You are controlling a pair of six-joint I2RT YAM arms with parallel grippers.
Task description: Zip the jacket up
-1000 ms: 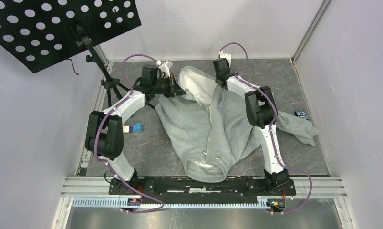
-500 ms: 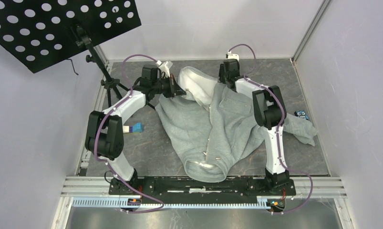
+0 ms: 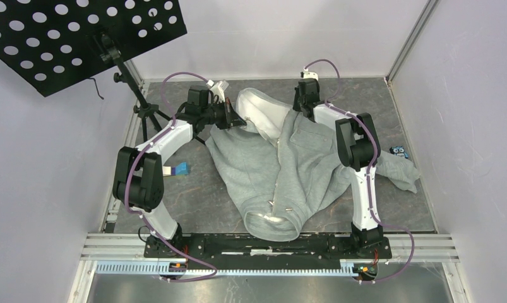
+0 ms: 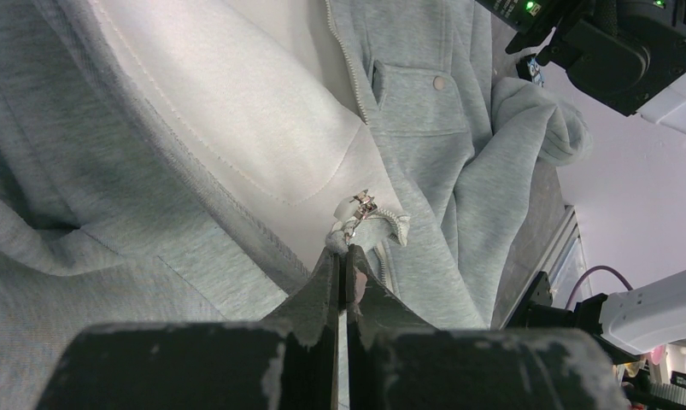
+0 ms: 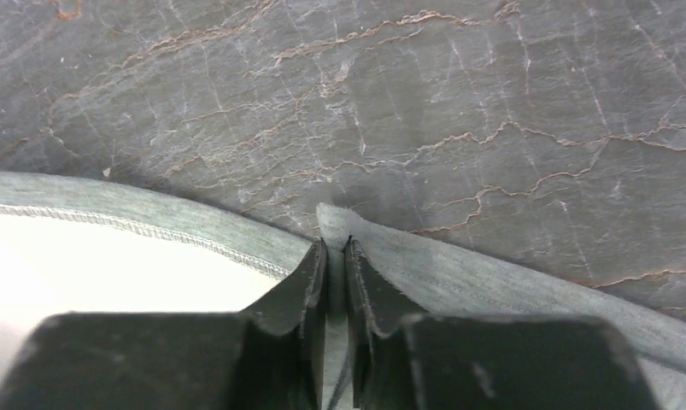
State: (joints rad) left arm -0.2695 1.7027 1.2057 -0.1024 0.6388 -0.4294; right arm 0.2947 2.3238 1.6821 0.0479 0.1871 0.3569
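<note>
The light grey jacket (image 3: 282, 170) lies spread on the dark table, collar toward the arm bases, its pale inner lining turned out at the far end (image 3: 260, 110). My left gripper (image 3: 237, 120) is shut on the jacket's bottom front edge beside the metal zipper slider (image 4: 361, 207); the zipper teeth (image 4: 348, 64) run away from it. My right gripper (image 3: 298, 108) is shut on a pinched fold of the jacket hem (image 5: 335, 224) at the far right side, with the white lining (image 5: 108, 265) to its left.
A black perforated board on a tripod (image 3: 80, 38) stands at the far left. A small blue object (image 3: 180, 168) lies left of the jacket, another small blue item (image 3: 399, 151) at the right by the sleeve (image 3: 399, 170). Walls enclose the table (image 3: 402, 107).
My right gripper has turned a little and closed further on the jacket hem. The left arm has stayed in place.
</note>
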